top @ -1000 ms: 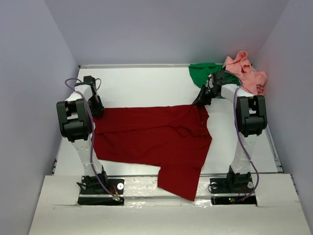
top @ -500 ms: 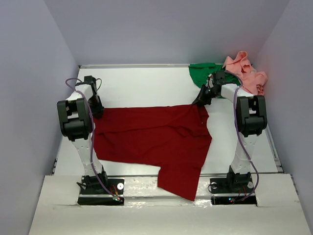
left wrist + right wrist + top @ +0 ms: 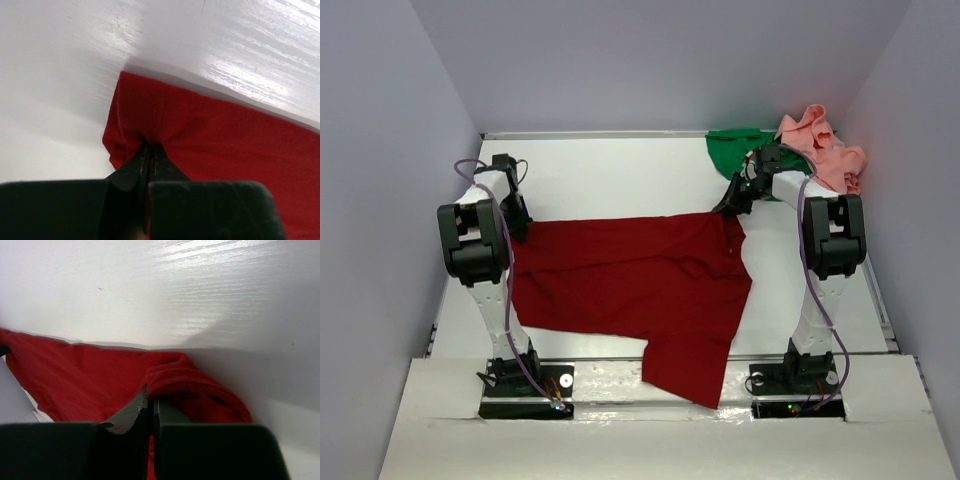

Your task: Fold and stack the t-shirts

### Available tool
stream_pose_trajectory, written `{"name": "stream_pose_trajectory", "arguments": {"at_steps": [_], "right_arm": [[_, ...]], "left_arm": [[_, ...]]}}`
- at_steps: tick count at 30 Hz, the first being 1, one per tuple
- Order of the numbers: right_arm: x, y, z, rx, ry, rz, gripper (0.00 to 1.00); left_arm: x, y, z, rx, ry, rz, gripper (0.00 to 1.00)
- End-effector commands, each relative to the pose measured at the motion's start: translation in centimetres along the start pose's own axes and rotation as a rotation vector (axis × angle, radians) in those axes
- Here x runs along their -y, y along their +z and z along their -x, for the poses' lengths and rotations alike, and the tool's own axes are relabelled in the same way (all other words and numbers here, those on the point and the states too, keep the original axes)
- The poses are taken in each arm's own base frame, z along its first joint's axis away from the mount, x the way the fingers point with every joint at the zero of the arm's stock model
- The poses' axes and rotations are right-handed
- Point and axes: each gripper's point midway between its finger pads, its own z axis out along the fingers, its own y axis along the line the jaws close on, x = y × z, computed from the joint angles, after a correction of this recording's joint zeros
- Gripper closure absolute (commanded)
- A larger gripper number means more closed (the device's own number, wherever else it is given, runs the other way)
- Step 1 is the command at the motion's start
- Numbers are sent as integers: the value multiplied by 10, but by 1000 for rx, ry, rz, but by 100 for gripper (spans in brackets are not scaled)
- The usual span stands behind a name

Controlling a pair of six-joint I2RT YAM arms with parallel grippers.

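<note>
A dark red t-shirt (image 3: 630, 275) lies spread flat between the two arms, one part hanging over the table's near edge. My left gripper (image 3: 521, 228) is shut on its far left corner; the left wrist view shows the red cloth (image 3: 210, 130) bunched into my left gripper (image 3: 150, 146). At the far right corner my right gripper (image 3: 728, 209) is shut on the shirt's folded hem (image 3: 195, 382), pinched at my right gripper (image 3: 150, 396). The bright green t-shirt (image 3: 732, 150) and the salmon pink t-shirt (image 3: 822, 148) lie crumpled at the back right.
The white table (image 3: 610, 175) has walls close on both sides and at the back. The arm bases (image 3: 525, 385) stand on the near edge, with the red shirt's flap hanging between them.
My left gripper's jaws have closed onto the red shirt's left corner. Both arms and the shirts have stayed where they were.
</note>
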Motion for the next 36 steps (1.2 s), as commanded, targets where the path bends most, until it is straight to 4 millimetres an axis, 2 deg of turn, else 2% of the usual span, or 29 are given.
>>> {"name": "stream_pose_trajectory", "arguments": {"at_steps": [1, 4, 6, 8, 13, 17, 22, 30, 36], "right_arm": [[-12, -4, 16, 42, -38, 19, 95], [-13, -4, 17, 43, -38, 20, 95], [-13, -5, 17, 45, -39, 19, 95], [-13, -4, 17, 43, -37, 20, 100], [-14, -5, 18, 46, -38, 23, 100], [-16, -5, 20, 50, -38, 23, 100], [-17, -6, 21, 52, -43, 26, 100], [-17, -6, 22, 51, -41, 25, 100], [-16, -6, 22, 49, -42, 23, 100]], "left_arm": [[2, 8, -3, -42, 16, 0, 87], [4, 0, 6, -26, 14, -8, 83], [5, -4, 11, -21, 17, -11, 82], [7, -9, 16, -15, 17, -16, 82], [13, -16, 26, -10, 26, -24, 82], [17, -24, 37, 13, 25, -35, 96], [19, -22, 32, 2, 31, -44, 100], [19, -28, 41, 30, 22, -42, 100], [18, -52, 74, 169, -27, -31, 99]]}}
